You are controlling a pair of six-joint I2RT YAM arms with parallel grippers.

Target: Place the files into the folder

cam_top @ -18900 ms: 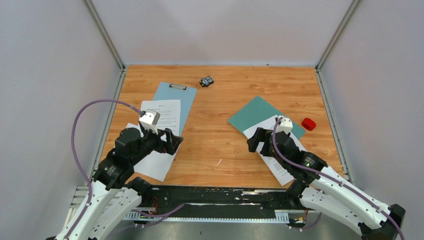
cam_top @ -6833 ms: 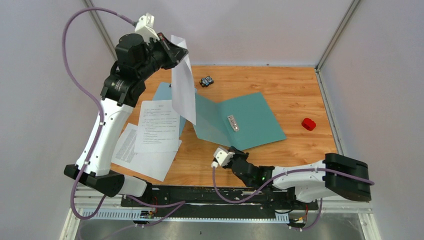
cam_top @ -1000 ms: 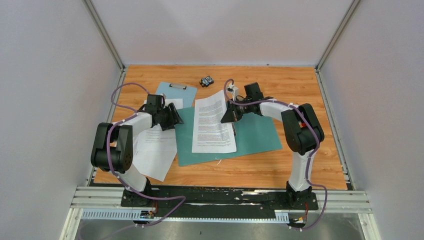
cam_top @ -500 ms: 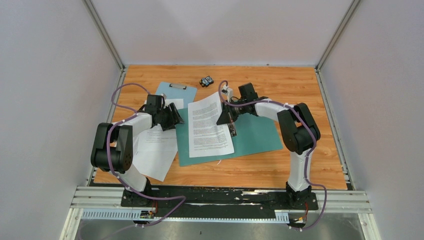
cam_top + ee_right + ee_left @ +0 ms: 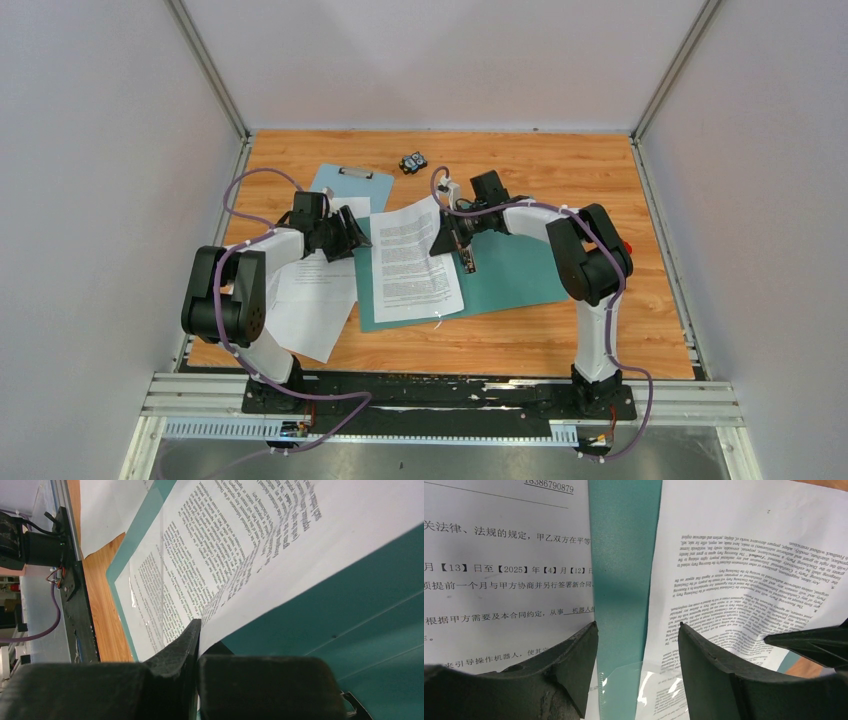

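Note:
The teal folder (image 5: 515, 268) lies open on the table. One of the files, a printed sheet (image 5: 412, 262), rests across its left cover. My right gripper (image 5: 446, 238) is shut on that sheet's right edge, which curls up off the folder. The right wrist view shows the sheet (image 5: 240, 545) pinched between the closed fingers (image 5: 175, 655) above the teal cover (image 5: 350, 610). My left gripper (image 5: 352, 234) is open at the folder's left edge, holding nothing. Between its fingers (image 5: 714, 675) I see a teal strip (image 5: 624, 555) with the sheet (image 5: 744, 565) on the right. More files (image 5: 305, 295) lie left of the folder.
A pale blue clipboard (image 5: 350, 184) lies behind the left gripper. A small black and blue object (image 5: 413, 162) sits near the back edge. A red object (image 5: 627, 247) peeks out behind the right arm. A clear plastic pocket (image 5: 624, 690) sits on the folder near the left gripper.
My right gripper has drawn the sheet a little leftward over the folder. The left arm has come down and its gripper has opened.

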